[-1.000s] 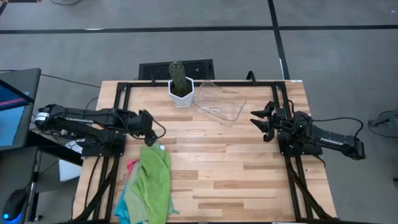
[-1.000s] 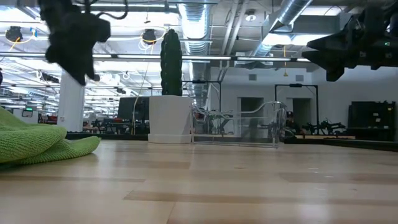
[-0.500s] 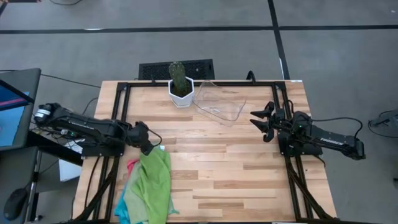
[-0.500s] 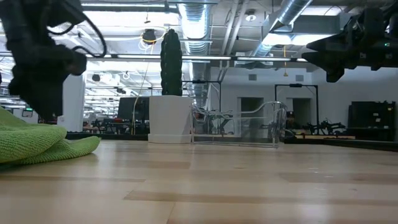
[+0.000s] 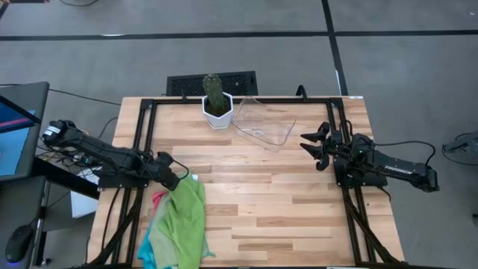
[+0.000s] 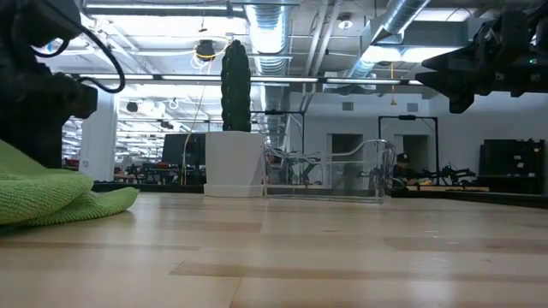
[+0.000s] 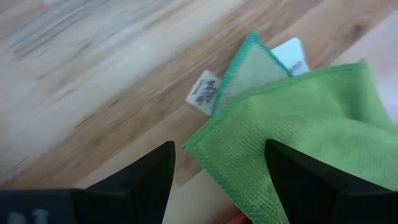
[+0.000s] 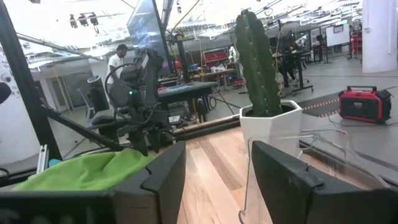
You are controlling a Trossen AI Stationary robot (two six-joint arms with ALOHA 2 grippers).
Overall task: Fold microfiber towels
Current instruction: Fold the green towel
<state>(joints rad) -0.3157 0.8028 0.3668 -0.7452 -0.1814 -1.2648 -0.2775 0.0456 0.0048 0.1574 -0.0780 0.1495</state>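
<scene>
The towels lie in a heap at the table's near left. A light green towel [image 5: 183,220] is on top, a hot pink one [image 5: 157,200] shows at its left, and a turquoise one [image 5: 148,252] shows at the near edge. My left gripper [image 5: 178,180] is open and low over the heap's far end. In the left wrist view its fingers [image 7: 144,182] stand on either side of the top towel's corner [image 7: 205,149]. A second green corner [image 7: 252,68] with white tags lies under it. My right gripper [image 5: 314,146] is open and empty, held above the table's right side.
A white pot with a cactus [image 5: 216,104] and a clear plastic tray [image 5: 265,123] stand at the table's far middle. Bare wood [image 5: 276,202] lies between the heap and the right arm. The table's black frame rails [image 5: 142,134] run along both sides.
My left gripper has gone down and toward the table's near edge, from above the table to the far corner of the green towel heap. The towels and my right arm have kept still.
</scene>
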